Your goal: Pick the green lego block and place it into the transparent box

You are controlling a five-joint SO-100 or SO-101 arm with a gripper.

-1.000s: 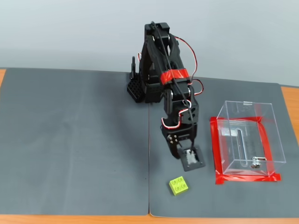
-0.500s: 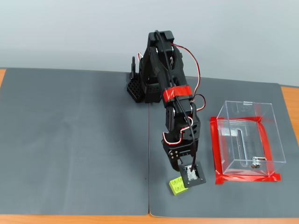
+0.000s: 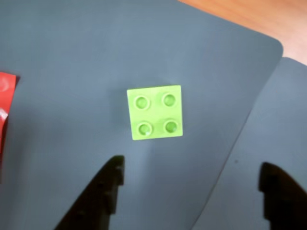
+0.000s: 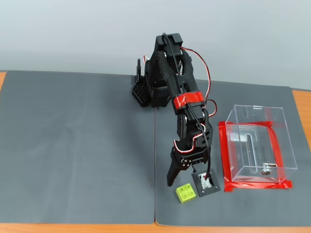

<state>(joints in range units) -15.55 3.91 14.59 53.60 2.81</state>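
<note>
The green lego block [image 3: 154, 112] lies studs-up on a dark grey mat, alone and untouched. In the wrist view it sits just beyond and between the two black fingers [image 3: 103, 191], nearer the left one. My gripper [image 3: 192, 165] is open and empty, hovering above the mat. In the fixed view the gripper [image 4: 187, 183] hangs just above the block [image 4: 186, 192] near the mat's front edge. The transparent box [image 4: 252, 116] stands to the right of the arm, empty, with a slot and a small metal fitting in its base. It is out of the wrist view.
Red tape [image 4: 257, 185] frames the box's base, and a piece shows at the wrist view's left edge [image 3: 5, 105]. Two grey mats [image 4: 77, 145] meet at a seam under the arm. Wooden table [image 3: 249, 14] shows beyond the mats.
</note>
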